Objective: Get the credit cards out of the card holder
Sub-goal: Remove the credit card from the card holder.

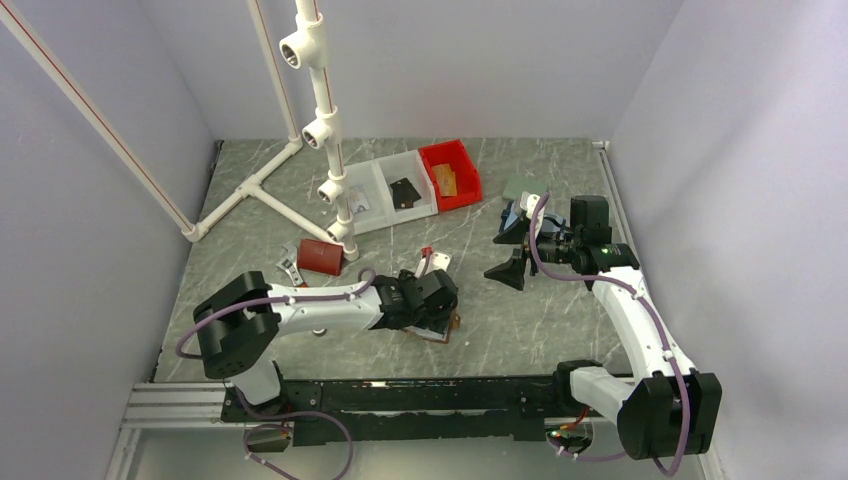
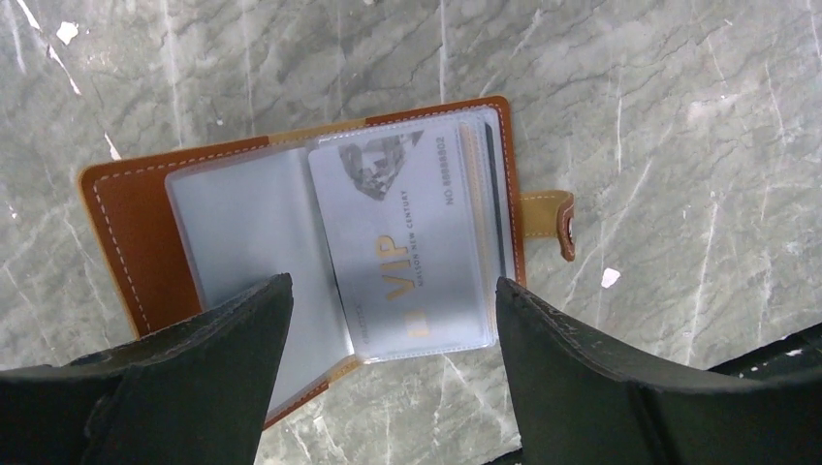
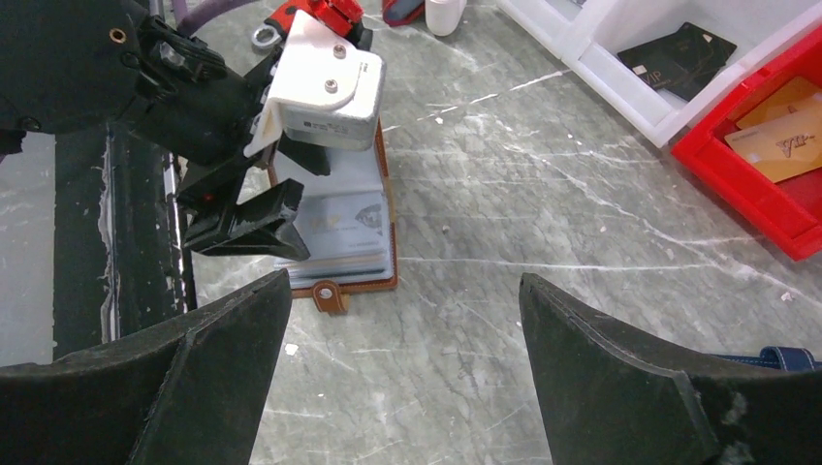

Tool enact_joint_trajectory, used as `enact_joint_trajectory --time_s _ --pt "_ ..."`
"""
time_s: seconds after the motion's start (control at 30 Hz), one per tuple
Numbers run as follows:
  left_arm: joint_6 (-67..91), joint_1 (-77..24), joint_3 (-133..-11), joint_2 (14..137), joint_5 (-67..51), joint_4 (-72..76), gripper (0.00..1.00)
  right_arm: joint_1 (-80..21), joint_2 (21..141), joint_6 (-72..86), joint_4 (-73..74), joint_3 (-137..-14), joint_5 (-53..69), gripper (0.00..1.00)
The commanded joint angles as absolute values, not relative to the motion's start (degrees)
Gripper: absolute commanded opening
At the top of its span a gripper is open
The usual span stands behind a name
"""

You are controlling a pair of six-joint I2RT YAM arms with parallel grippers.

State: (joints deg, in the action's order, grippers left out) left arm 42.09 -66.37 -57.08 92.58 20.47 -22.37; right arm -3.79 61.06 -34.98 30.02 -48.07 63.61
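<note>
The card holder, brown leather, lies open on the marble table with its clear sleeves fanned out. A pale grey credit card printed "VIP" shows in the top sleeve, and edges of more cards show behind it. My left gripper hovers open just above the holder's near edge, one finger over the left sleeve page, one beside the right edge, nothing held. From above, the left gripper covers most of the holder. My right gripper stands open over bare table to the right, apart from the holder.
At the back stand a white bin holding a black card and a red bin with gold cards. A dark red box, a white pipe frame and a blue case lie around.
</note>
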Motion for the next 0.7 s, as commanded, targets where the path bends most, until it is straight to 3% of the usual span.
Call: enact_joint_trajectory --time_s 0.0,0.67 --pt "40.26 -65.95 -60.52 94.2 21.32 -22.96 0.82 -3.6 61.04 -34.89 28.04 -48.0 66.48 0.9" --pt "41.53 -64.6 -60.81 96.76 18.94 -21.74 0.74 -3.64 62.17 -34.89 28.3 -48.17 66.42 0.9"
